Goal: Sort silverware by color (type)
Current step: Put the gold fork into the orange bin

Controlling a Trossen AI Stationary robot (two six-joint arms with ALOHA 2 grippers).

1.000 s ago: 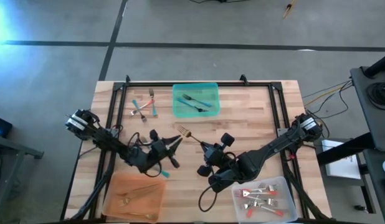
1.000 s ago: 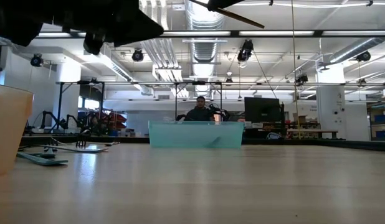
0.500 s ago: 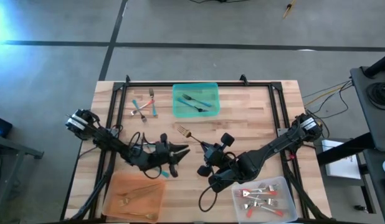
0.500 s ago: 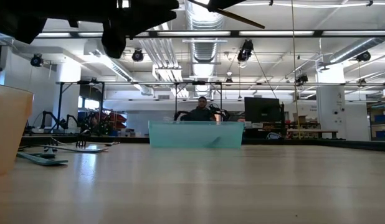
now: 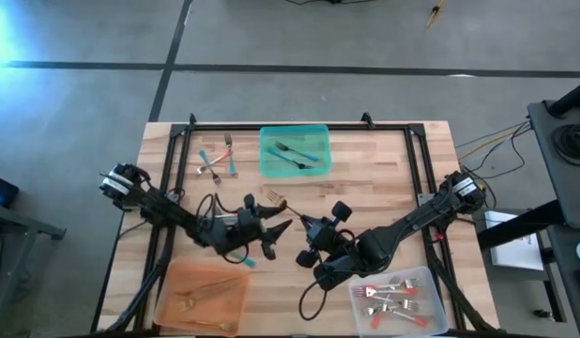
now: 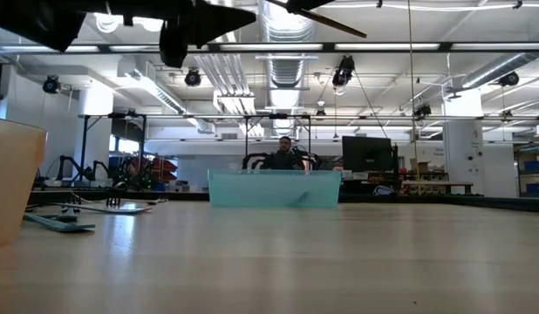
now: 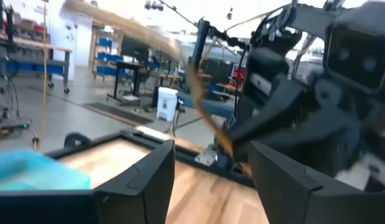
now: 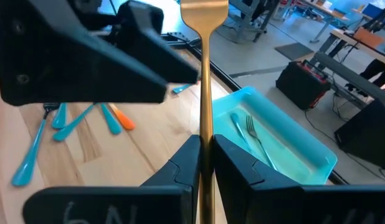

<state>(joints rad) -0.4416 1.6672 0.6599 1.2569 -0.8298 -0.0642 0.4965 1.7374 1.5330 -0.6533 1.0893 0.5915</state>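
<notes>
I have the slim all-gold metal fork [image 8: 203, 74] pinched by its handle in the right gripper [image 8: 203, 155], its dark fingers nearly shut on the shaft and the tines up at twelve o'clock of the grip, high over the middle of the wooden table [image 5: 384, 178]. I judge it light, stiff and slick, so it could swivel in a narrow pinch; the flat handle just below the neck looks the safest place to take it. Going left to right across the table: a loose cluster of teal-handled and coral-handled utensils [image 5: 215, 160] lies at about ten o'clock from the table's centre; the translucent orange plastic tray [image 5: 204, 293], with gold pieces in it, sits at seven o'clock; the left gripper [image 5: 274, 237] hovers near centre with its fingers spread wide and nothing in them, just beside the fork's head, apparently ready for a handover. The teal plastic tray [image 5: 294, 150] with teal-handled forks is at twelve o'clock, and the clear plastic tray [image 5: 400, 299] holding coral-handled forks at five o'clock. What I think stands in the way is mainly the two arms themselves, close together, so a careless reach may knock the fork loose.
</notes>
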